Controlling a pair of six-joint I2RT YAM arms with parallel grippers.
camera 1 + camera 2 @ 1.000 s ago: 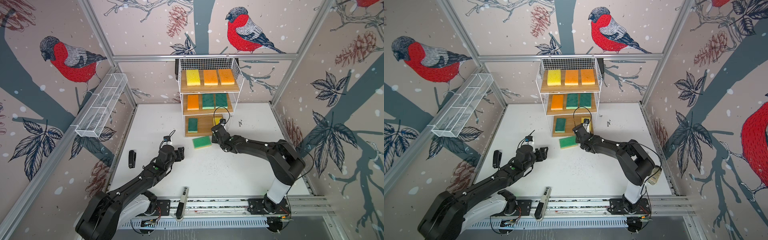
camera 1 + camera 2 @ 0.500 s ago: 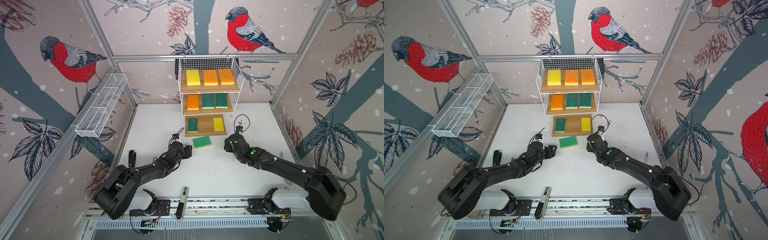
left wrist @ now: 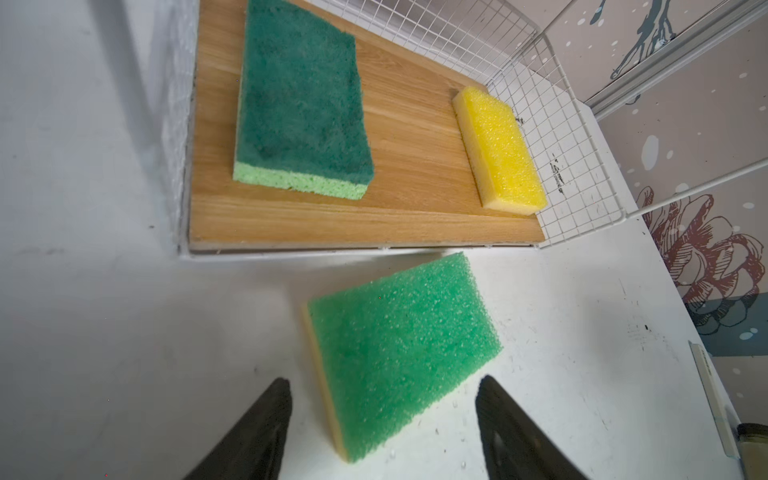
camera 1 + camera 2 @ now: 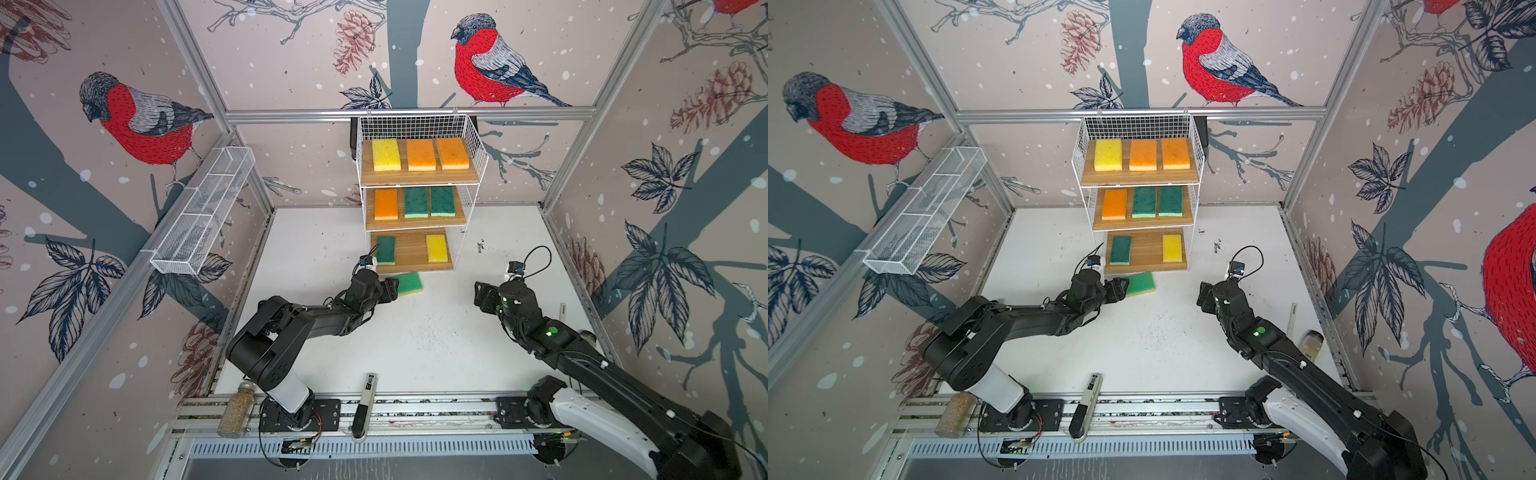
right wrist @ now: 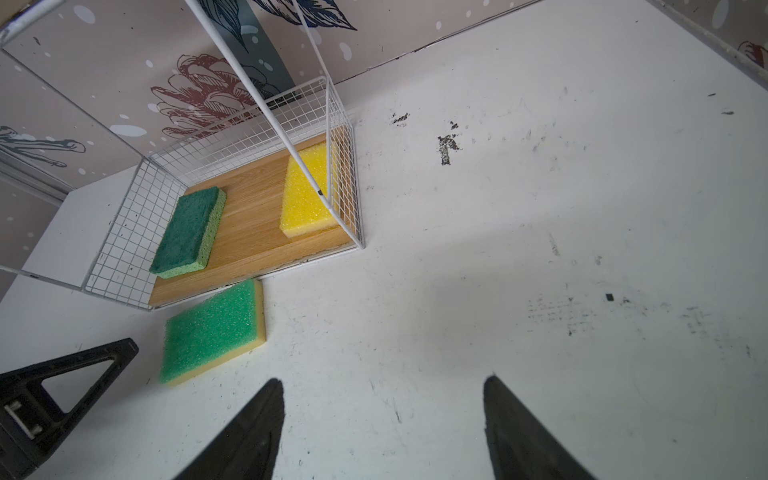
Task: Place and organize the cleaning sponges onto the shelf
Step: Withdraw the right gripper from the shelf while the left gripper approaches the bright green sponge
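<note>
Eight of the sponges are already up on the shelf (image 4: 472,139), sorted three to a board: yellow and two orange on top, orange and two dark green in the middle. On the bottom board (image 4: 410,251) a dark green sponge (image 4: 385,250) and a yellow sponge (image 4: 437,248) sit at the two ends, so the gap between them looks kept for one more. And there it is, the light green sponge (image 4: 409,283), flat on the counter (image 4: 415,345) just in front of the bottom board and skewed to it. The left gripper (image 4: 391,288) is right on it, jaws spread; in the left wrist view they stand either side of the sponge's near end, not yet pinching. That looks like a line-up for the last pick. The right gripper (image 4: 482,293) hangs well off to the side over bare counter, jaws spread and empty, probably to leave the shelf front free. Compared with a second ago, the right arm has come away. Back then its gripper was in at the bottom board, over the yellow sponge, which now lies free against the wire side. Meanwhile the left gripper has slid forward across the counter and closed the distance to the light green sponge, which itself has hardly shifted.
</note>
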